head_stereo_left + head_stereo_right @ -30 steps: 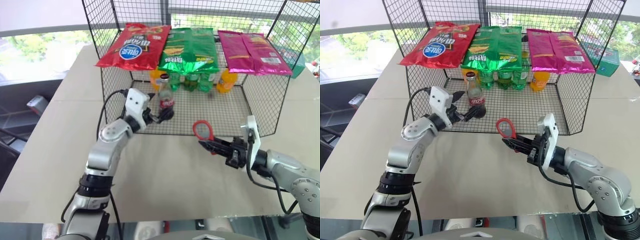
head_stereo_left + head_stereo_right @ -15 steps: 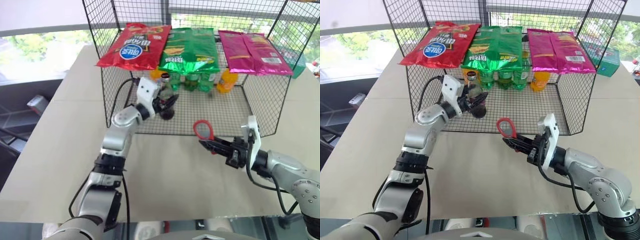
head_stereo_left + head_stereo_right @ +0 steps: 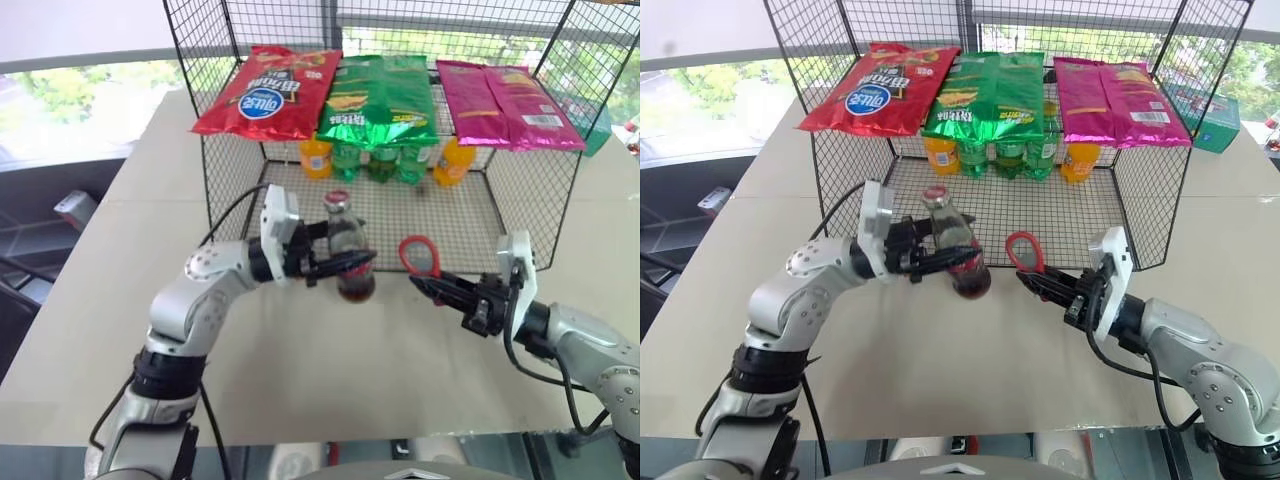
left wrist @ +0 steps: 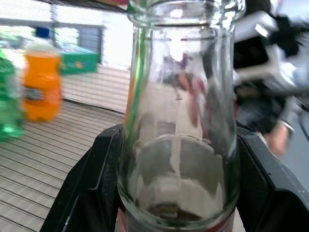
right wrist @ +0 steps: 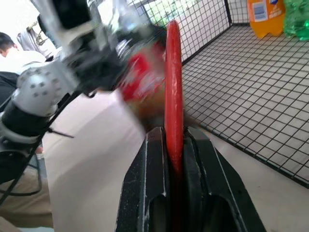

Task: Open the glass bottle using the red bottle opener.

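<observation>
Bottle positioning step: left gripper (image 3: 335, 268) clamps the glass bottle (image 3: 348, 245) at its body, held above the table (cap still on). Right gripper (image 3: 440, 289) pinches the red bottle opener (image 3: 420, 256) just beside it. Next: hook loop under cap.

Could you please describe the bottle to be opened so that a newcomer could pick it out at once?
In front of the black wire mesh cage on the beige table, the left gripper holds a small clear glass bottle. Unlike the orange and green soda bottles inside, it has a red cap, red label and dark liquid.
</observation>
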You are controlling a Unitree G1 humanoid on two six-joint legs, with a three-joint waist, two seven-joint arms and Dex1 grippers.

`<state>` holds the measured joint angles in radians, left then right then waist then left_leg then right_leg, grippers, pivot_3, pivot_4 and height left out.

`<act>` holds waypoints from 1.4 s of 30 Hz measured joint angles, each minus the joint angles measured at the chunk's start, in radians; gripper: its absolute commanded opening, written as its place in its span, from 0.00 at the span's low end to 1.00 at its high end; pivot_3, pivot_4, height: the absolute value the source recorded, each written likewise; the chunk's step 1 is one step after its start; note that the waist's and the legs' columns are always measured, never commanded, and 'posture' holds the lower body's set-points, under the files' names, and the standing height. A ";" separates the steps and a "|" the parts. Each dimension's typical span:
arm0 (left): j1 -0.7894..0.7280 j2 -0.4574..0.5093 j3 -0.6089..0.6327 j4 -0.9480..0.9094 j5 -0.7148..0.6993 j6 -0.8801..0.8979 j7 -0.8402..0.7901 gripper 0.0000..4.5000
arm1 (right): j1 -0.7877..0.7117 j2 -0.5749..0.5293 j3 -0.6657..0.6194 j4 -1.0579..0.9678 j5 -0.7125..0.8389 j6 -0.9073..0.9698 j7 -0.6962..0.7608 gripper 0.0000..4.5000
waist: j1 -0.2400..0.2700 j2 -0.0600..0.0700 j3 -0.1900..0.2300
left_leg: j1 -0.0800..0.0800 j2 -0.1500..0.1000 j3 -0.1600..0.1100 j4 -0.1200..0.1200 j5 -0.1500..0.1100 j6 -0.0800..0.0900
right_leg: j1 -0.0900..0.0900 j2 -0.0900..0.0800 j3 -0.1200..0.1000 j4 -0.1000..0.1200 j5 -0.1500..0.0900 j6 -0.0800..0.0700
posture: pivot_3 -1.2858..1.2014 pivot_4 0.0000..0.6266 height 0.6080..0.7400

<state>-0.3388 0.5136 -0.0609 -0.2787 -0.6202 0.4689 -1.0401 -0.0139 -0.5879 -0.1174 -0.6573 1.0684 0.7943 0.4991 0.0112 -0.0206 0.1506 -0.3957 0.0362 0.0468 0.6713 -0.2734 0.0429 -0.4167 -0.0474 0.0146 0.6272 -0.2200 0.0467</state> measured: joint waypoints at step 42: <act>0.038 0.070 -0.008 -0.142 -0.054 0.027 -0.013 0.32 | -0.125 0.025 0.345 0.082 -1.003 -0.879 0.158 0.00 | 0.000 0.003 -0.002 | 0.002 -0.003 0.001 0.001 0.000 0.000 | 0.001 0.001 0.001 0.000 0.000 0.000 | 0.52 0.24 1.00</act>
<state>-0.3013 0.5835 -0.0689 -0.4210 -0.6740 0.4963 -1.0527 -0.1394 -0.5625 0.2279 -0.5757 0.0656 -0.0851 0.6575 0.0117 -0.0179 0.1486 -0.3937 0.0332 0.0477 0.6723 -0.2733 0.0427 -0.4152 -0.0468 0.0155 0.6273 -0.2203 0.0464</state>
